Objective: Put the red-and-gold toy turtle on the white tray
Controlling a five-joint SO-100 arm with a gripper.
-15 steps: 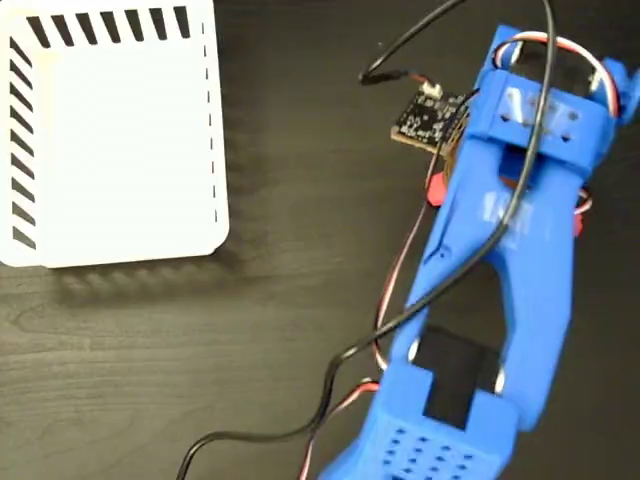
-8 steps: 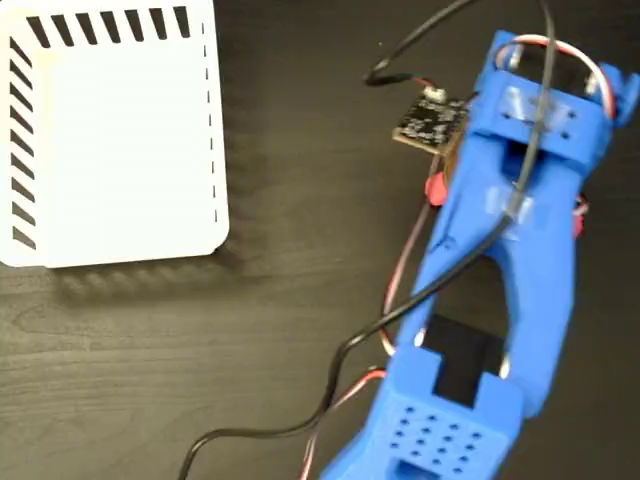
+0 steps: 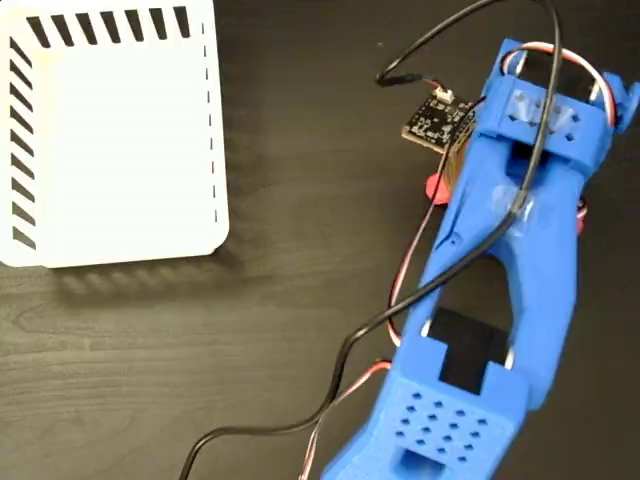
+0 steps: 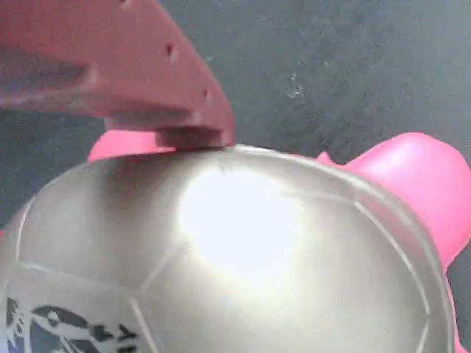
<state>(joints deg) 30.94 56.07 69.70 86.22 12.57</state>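
The red-and-gold toy turtle (image 4: pixel 243 272) fills the wrist view: a shiny gold shell with a black mark at the lower left and a pinkish-red limb at the right. One red finger (image 4: pixel 147 81) rests against the shell's far edge; the other finger is out of frame. In the fixed view the blue arm (image 3: pixel 510 220) covers the turtle, and only a red bit (image 3: pixel 436 187) shows at its left side. The gripper itself is hidden there. The white tray (image 3: pixel 130 140), with black stripes on its top and left edges, lies at the upper left, far from the arm.
A small black circuit board (image 3: pixel 435 120) sticks out from the arm's left side. Black and red cables (image 3: pixel 350 350) trail from it across the dark wooden table (image 3: pixel 200 350) toward the bottom edge.
The arm's head has shifted slightly to the right and its lower part has slid up the picture. The red bit beside it has stayed in nearly the same place. The tray is unmoved.
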